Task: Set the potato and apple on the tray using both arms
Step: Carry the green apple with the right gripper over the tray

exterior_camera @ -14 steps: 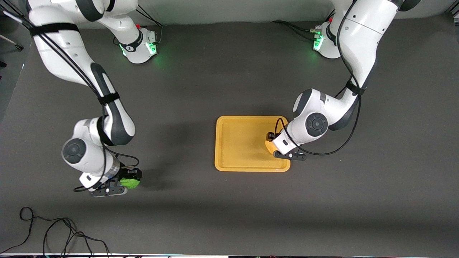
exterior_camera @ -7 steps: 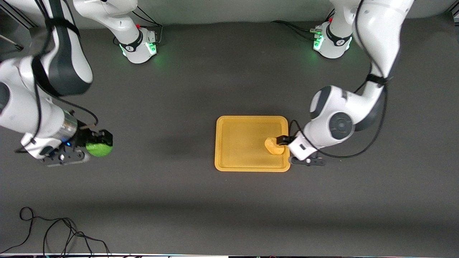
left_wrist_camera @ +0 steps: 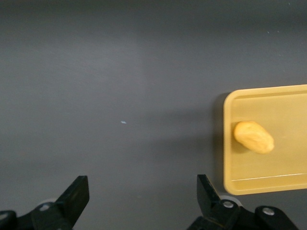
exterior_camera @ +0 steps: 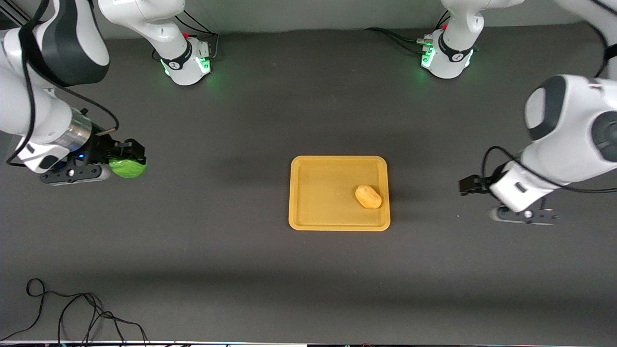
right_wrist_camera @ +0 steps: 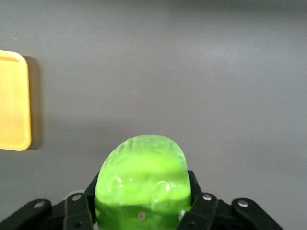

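The potato (exterior_camera: 368,197) is lying inside the tray (exterior_camera: 308,193), which is sitting just right of the front view's centre, and the potato is resting in the tray's lower right part, close to the rim at the left arm's end but apart from it. Its long axis is running diagonally in that view, from upper left down to lower right, with no end tipped up. It is lying free, nothing touching it, so this half of the task looks done.

The left gripper (exterior_camera: 471,185) is hanging over bare table at the right of the front view, well apart from the tray. In the left wrist view its two fingers (left_wrist_camera: 209,195) are standing wide apart with nothing between them (only grey tabletop is showing in the gap). That spread fits a claw that has no further load to carry.

The right gripper (exterior_camera: 126,153) is sitting over the table at the far left of the front view, well apart from the tray, and it is clamping the apple (exterior_camera: 127,167). In the right wrist view the apple (right_wrist_camera: 142,184) is filling the space between the black fingers, which are pressing its sides. Being round, it is showing no long axis. Judging from this, the carry toward the tray's free half is the step in hand.
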Tool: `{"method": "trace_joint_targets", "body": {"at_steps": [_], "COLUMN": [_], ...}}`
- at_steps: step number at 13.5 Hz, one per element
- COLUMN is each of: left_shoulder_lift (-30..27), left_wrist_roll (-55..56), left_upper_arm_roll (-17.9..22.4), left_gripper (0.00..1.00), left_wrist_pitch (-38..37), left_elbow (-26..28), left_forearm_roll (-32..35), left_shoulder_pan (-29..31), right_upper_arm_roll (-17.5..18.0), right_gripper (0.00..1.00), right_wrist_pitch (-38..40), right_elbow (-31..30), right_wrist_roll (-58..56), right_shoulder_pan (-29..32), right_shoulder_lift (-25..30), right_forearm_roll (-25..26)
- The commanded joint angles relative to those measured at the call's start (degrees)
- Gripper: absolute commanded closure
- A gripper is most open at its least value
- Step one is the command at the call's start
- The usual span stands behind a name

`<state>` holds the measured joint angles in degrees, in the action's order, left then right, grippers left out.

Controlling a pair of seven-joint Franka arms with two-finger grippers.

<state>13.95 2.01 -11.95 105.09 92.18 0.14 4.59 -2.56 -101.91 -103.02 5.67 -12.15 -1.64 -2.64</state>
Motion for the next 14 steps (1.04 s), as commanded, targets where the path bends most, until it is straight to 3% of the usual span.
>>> {"method": "trace_joint_targets", "body": {"at_steps": [1, 4, 10, 11, 14], "left_shoulder_lift": [-6.8, -13.1, -13.8, -13.8, -14.6], "left_wrist_roll": [-3.1, -8.9, -11.0, -11.0, -11.5], "left_upper_arm_roll": [0.2, 0.4, 0.4, 0.4, 0.4], "left_gripper": [0.0, 0.0, 0.0, 0.0, 0.0], "left_wrist_pitch": [-4.8, -5.4, -8.0, -7.5, -7.8], "left_elbow": [1.5, 6.6, 6.5, 6.7, 6.3], "left_forearm_roll": [1.0, 1.0, 1.0, 1.0, 1.3], "left_shoulder_pan": [2.6, 5.0, 6.3, 6.3, 8.0], "right_upper_arm_roll": [-0.3, -0.3, -0.2, -0.2, -0.3], "right_gripper": [0.66, 0.66, 0.66, 0.66, 0.66], "right_wrist_pitch": [-3.9, -3.9, -4.0, -4.1, -8.4], "right_elbow": [1.2, 13.3, 38.6, 41.4, 41.6], "right_wrist_roll": [11.1, 23.6, 50.3, 53.4, 54.6], "right_shoulder_pan": [-9.3, -18.1, -34.0, -35.6, -37.8], "right_shoulder_lift": [-2.4, -13.5, -35.9, -38.5, -43.6], "right_forearm_roll": [-0.4, -0.5, -0.3, -0.3, 0.8]}}
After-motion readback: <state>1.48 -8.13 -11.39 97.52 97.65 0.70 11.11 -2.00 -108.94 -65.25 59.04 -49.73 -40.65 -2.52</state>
